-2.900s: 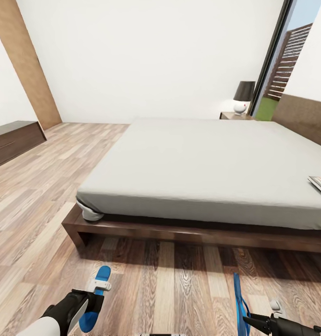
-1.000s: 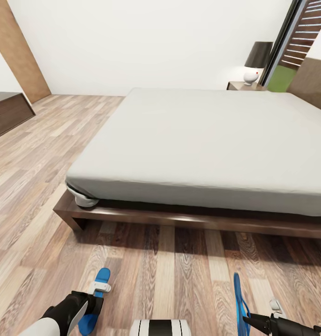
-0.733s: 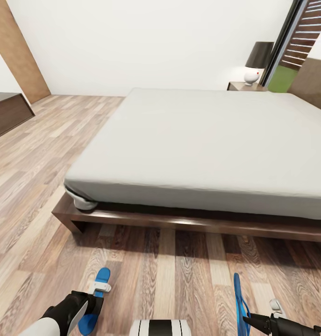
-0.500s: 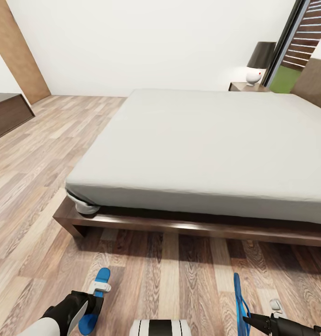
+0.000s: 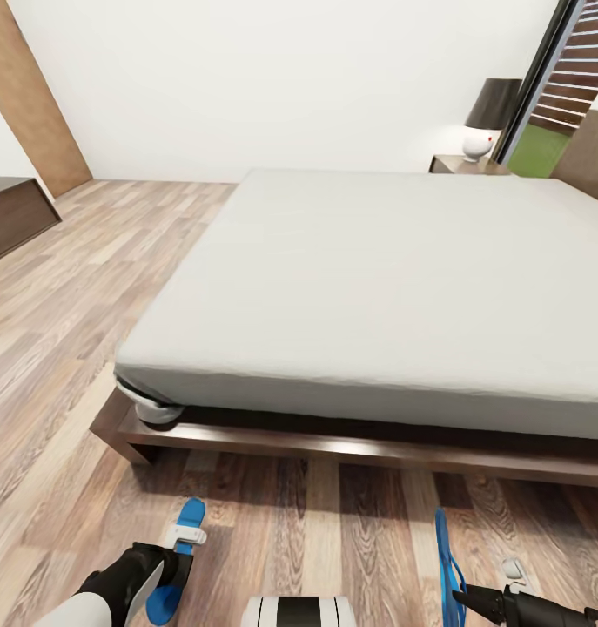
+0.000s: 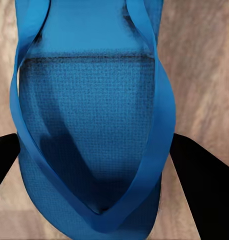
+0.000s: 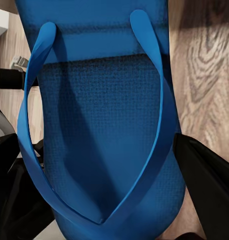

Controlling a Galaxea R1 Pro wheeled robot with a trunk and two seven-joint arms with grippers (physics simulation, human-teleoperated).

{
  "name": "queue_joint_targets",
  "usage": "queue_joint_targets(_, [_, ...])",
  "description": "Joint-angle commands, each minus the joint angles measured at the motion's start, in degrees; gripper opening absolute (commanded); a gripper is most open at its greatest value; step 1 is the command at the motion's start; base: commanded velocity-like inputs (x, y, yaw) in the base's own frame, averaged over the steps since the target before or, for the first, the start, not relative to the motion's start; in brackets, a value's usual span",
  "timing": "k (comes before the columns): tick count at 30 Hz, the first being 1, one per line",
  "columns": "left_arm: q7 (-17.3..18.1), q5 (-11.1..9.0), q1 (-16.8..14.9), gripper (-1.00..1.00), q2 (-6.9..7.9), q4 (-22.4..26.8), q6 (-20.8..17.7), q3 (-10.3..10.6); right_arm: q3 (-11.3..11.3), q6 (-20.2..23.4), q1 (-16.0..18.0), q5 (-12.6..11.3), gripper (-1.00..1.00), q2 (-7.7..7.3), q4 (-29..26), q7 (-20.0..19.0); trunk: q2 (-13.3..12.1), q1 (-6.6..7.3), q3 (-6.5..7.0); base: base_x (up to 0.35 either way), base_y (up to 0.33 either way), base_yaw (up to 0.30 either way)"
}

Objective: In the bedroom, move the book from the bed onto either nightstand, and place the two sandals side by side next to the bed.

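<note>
Two blue sandals carried, one per claw. Left sandal (image 5: 178, 557) low at the lower left of the head view, pinched in the left claw (image 5: 172, 557); in the left wrist view the same sandal (image 6: 92, 125) seen from its top side with straps across it, dark fingers (image 6: 202, 175) pressed to either edge. Right sandal (image 5: 446, 566) held on edge at the lower right, clamped by the right claw (image 5: 460, 599); close up in the right wrist view, sandal (image 7: 102, 120) wedged between dark fingers (image 7: 207, 175).

Compared with moments ago: bed (image 5: 377, 279) larger and lower in the frame, near frame rail (image 5: 333, 444) nearer the bottom edge, lamp (image 5: 490, 113) and nightstand (image 5: 468, 164) slid toward the upper right corner. Whole picture shifted together, so a move of the base or head toward the bed, not of the furniture. Claws and sandals at the same spots in frame throughout, so grips unchanged. Book gone past the right edge, on the mattress there 2.9 s ago.

Meaning for the task, as a judgement: approach nearly done, bare wood floor (image 5: 333, 514) beside the bed within reach, setting both sandals down side by side likely next; book step not yet done.
</note>
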State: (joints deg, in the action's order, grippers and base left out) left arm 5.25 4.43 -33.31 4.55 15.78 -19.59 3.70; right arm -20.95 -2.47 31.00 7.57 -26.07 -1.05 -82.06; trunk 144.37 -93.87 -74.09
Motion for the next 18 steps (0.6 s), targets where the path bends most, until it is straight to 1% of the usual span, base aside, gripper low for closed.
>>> queue_joint_targets(1, [0.3, 0.5, 0.0, -1.00, 0.04, 0.1, -0.3, 0.4, -0.5, -0.3, 0.0, 0.6, -1.00, 0.00, 0.0, -0.1, 0.0, -0.02, -0.04, 0.191, 0.019, 0.000])
queue_joint_targets(11, [0.2, 0.3, 0.0, -1.00, 0.11, 0.2, -0.3, 0.2, -0.5, -0.3, 0.0, 0.6, -1.00, 0.00, 0.0, -0.1, 0.0, -0.02, -0.04, 0.024, 0.002, 0.000])
queue_joint_targets(14, [0.2, 0.2, 0.0, -1.00, 0.11, 0.2, -0.3, 0.2, -0.5, -0.3, 0.0, 0.6, -1.00, -0.02, 0.0, -0.1, 0.1, -0.10, -0.71, 0.000, 0.000, 0.000])
queue_joint_targets(18, [0.1, 0.2, 0.0, -1.00, 0.11, 0.4, -0.4, 0.0, -0.5, -0.4, 0.0, 0.6, -1.00, -0.02, 0.0, -0.1, 0.1, -0.10, -0.71, 0.000, 0.000, 0.000])
